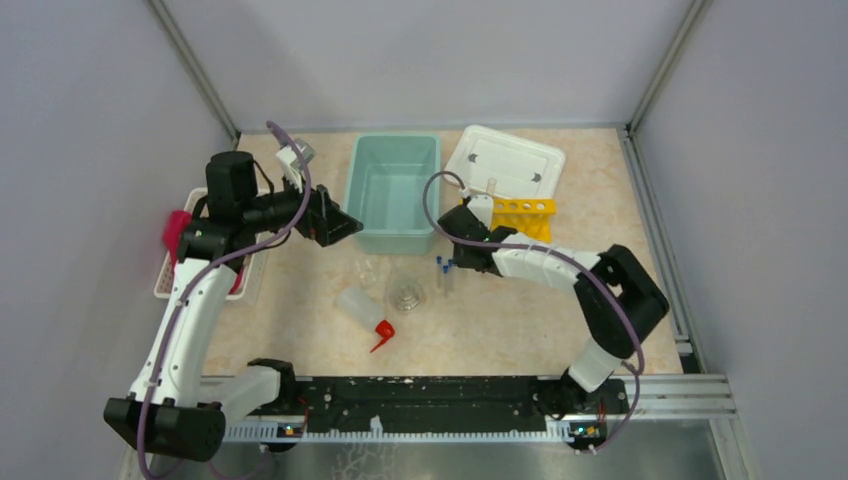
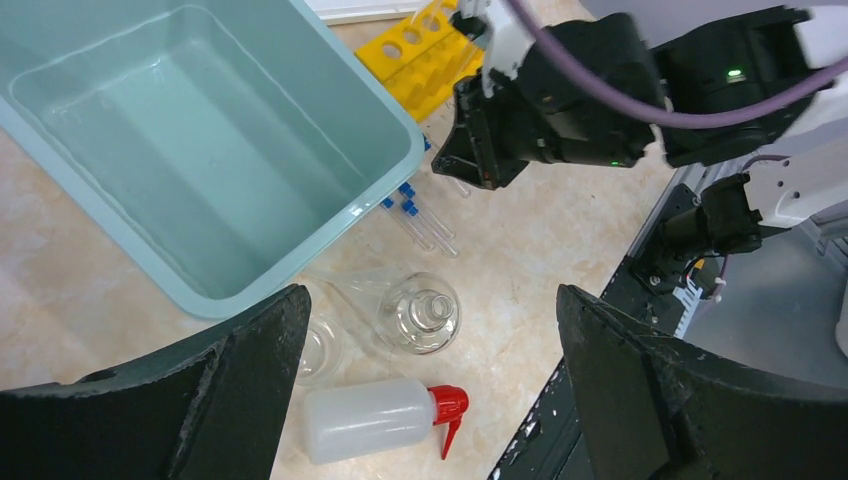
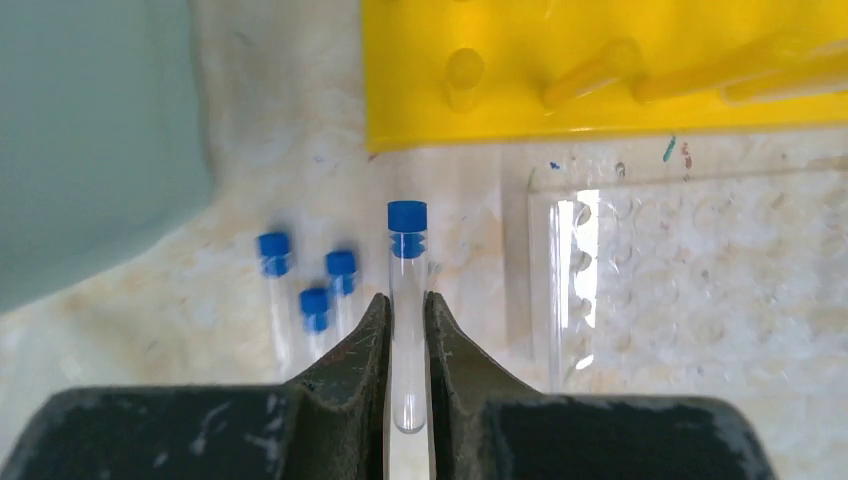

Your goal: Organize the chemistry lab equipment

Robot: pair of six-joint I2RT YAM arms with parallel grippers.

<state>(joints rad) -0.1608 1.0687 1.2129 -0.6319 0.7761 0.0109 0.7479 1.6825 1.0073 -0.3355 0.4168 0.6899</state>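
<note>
Plain grey walls enclose a beige marbled table. A teal tub sits at the back centre, and the left hand hovers just left of it, released wide. A yellow tube rack stands to the tub's right. In front of the tub, a squeeze bottle lies beside a glass flask. The right hand is grasping a blue-capped tube near the rack. Three loose tubes lie on the table beside it.
</note>
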